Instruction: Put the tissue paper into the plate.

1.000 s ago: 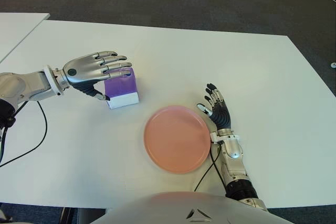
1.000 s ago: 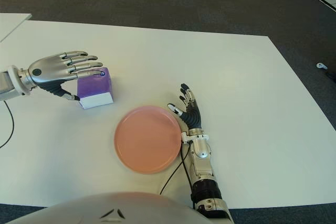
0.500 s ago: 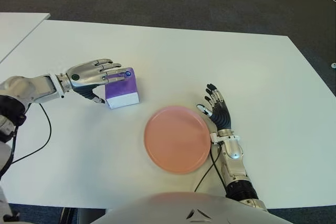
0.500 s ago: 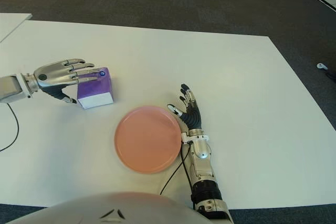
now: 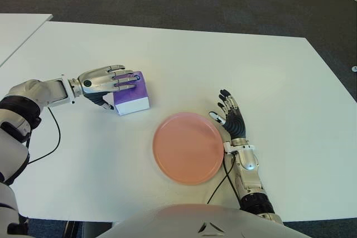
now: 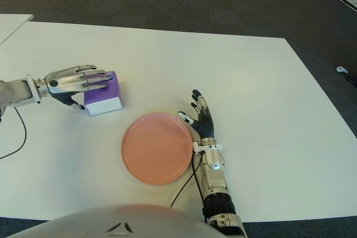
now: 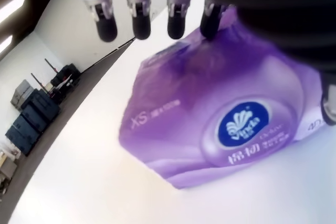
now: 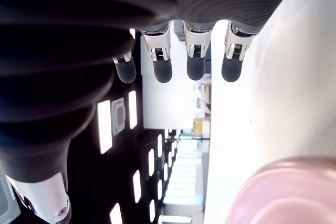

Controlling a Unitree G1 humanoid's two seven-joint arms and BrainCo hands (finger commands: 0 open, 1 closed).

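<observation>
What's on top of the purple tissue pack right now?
The left hand lies over the tissue pack, fingers stretched across its top and still open. The top face beneath them is covered. The plate holds nothing.

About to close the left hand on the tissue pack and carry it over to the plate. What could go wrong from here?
1. The left hand reaches over the tissue pack with fingers straight, not yet wrapped; closing now may squash the soft pack or let it slip.
2. The plate is shallow, so the pack could slide off its rim.
3. The right hand lies open beside the plate's right edge, close to the drop spot.
</observation>
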